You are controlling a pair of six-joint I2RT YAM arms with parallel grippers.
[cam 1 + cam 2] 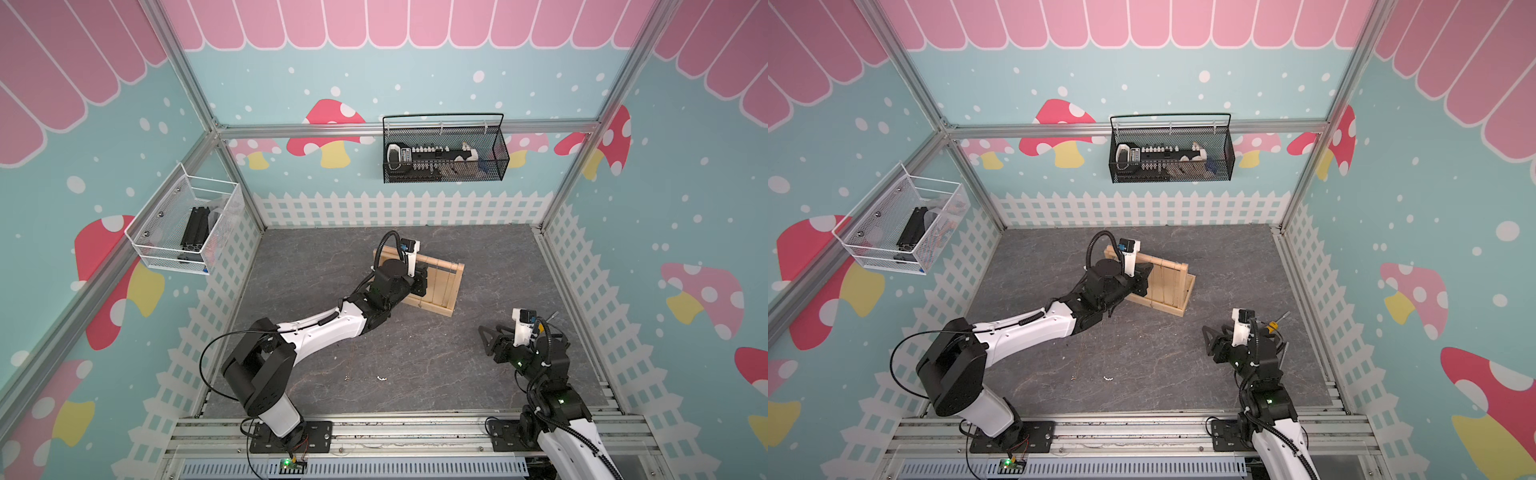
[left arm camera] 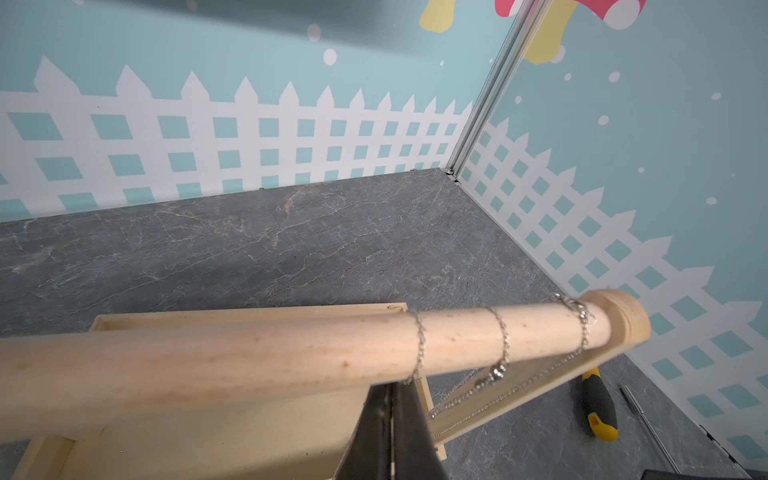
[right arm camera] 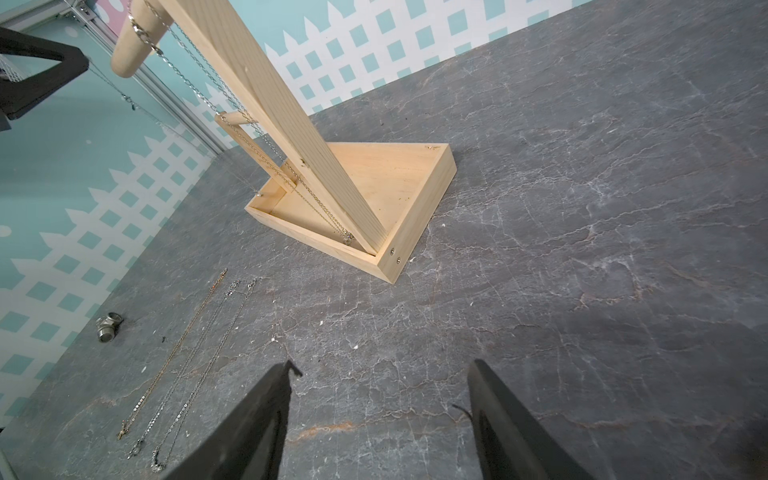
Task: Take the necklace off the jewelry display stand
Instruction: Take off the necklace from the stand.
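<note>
The pale wooden jewelry display stand (image 1: 440, 286) (image 1: 1167, 286) sits on the grey table toward the back, seen in both top views. Its round dowel rail (image 2: 208, 361) carries three silver chains. My left gripper (image 2: 390, 388) (image 1: 422, 282) is just under the rail, jaws pressed together on the necklace (image 2: 419, 349), the chain nearest it, which runs down into the fingertips. The right wrist view shows the stand's base (image 3: 374, 183). My right gripper (image 3: 382, 365) (image 1: 486, 338) hovers open and empty over bare table, to the right of and nearer than the stand.
Two more chains (image 2: 503, 345) (image 2: 584, 328) hang on the rail. Loose chains (image 3: 183, 357) and a metal nut (image 3: 109, 327) lie on the table. A yellow-black screwdriver (image 2: 598, 411) lies by the right wall. A black basket (image 1: 444, 153) and a white basket (image 1: 187, 224) hang on the walls.
</note>
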